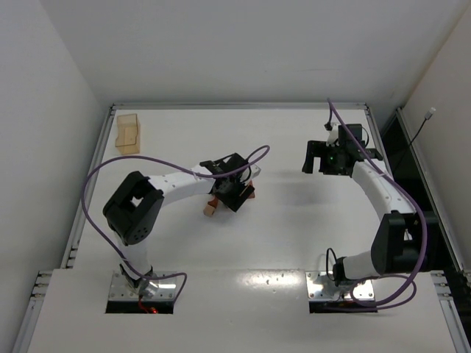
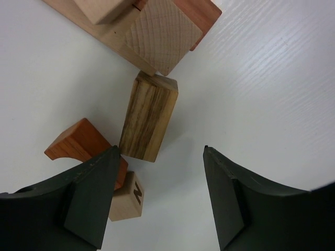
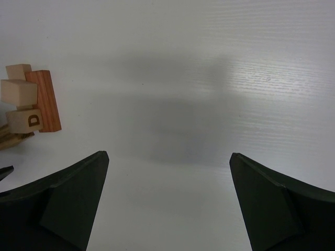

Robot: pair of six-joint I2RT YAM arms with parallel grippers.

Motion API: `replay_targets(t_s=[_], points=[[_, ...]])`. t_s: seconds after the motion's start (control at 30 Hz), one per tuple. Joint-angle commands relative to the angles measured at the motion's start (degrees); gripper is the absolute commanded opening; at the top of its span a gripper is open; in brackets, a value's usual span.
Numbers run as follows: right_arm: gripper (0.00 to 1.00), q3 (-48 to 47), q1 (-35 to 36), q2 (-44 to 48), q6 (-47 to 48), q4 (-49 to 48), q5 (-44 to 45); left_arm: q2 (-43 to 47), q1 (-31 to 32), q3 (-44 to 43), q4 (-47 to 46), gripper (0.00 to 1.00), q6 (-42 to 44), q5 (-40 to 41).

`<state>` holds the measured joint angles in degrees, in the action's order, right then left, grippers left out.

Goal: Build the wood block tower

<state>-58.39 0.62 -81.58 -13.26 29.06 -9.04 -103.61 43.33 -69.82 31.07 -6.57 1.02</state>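
While both pincers hang over the table (image 1: 294, 243), the left pincer (image 2: 161, 150) stands partly open with nothing between its jaws. Just ahead of it, nearer the finger on the left of its wrist view, lies a streaked brown bar (image 2: 148, 115), its near end about level with that fingertip. A reddish arched block (image 2: 78, 140) shows just outside the same fingertip, partly hidden by it; whether they touch I cannot tell. A tan N cube (image 2: 127, 196) sits partly behind that finger. Farther ahead, meeting the bar's far end, is the tower (image 2: 157, 31): a low stack of tan blocks with a reddish one at its side, cut off at the top of the view. The right pincer (image 3: 168, 153) is wide open and holds nothing. Well off to its left stands the same tower, a tan D cube (image 3: 26, 120) against a red bar (image 3: 46, 99).
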Motion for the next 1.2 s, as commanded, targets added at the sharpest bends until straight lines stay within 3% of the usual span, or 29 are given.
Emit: replay_targets(t_s=[0.0, 0.23, 0.57, 1.17], points=[[0.99, -0.6, 0.4, -0.2, 0.1, -1.8, -0.6, 3.5, -0.6, -2.1, -2.7, 0.61, 0.9, 2.0], [0.99, -1.1, 0.4, -0.7, 0.1, -1.8, -1.2, 5.5, -0.6, -2.1, -3.8, 0.60, 2.1, 4.3], [0.99, -1.1, 0.4, -1.2, 0.1, -1.3, -1.2, 0.9, -0.6, -2.7, -5.0, 0.53, 6.3, 1.3], [0.99, -1.6, 0.4, -2.3, 0.1, -1.3, -0.6, -2.4, -0.6, -2.1, -7.6, 0.51, 8.0, 0.2]])
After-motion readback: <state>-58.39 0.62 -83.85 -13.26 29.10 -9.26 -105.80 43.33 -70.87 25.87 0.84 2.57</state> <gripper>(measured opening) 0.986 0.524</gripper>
